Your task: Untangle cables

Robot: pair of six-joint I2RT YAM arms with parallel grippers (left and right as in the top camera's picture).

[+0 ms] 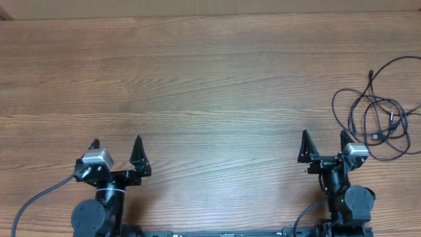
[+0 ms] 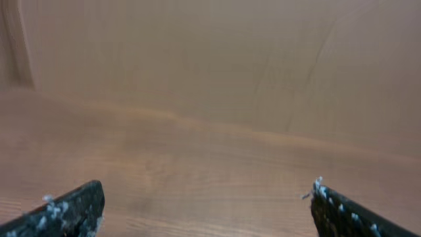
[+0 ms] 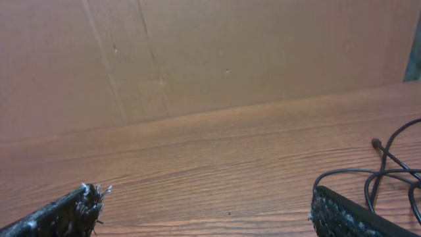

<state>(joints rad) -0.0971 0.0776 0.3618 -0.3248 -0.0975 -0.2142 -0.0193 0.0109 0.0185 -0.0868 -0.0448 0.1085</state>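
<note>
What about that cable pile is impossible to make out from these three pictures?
- Overhead: the cables run past the right frame edge, so their full extent is cut off; strands too thin to count or trace crossings.
- Overhead: the plug ends are too small to identify.
- Right wrist: only a few strands show at the right edge; the frame cuts off the rest.
- Left wrist: no cables in view.

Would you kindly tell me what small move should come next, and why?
Probably lower the left gripper and move it slightly rightward toward the cables. Both grippers stand open and empty; the tangle lies just beyond the right one, far from the left gripper.
</note>
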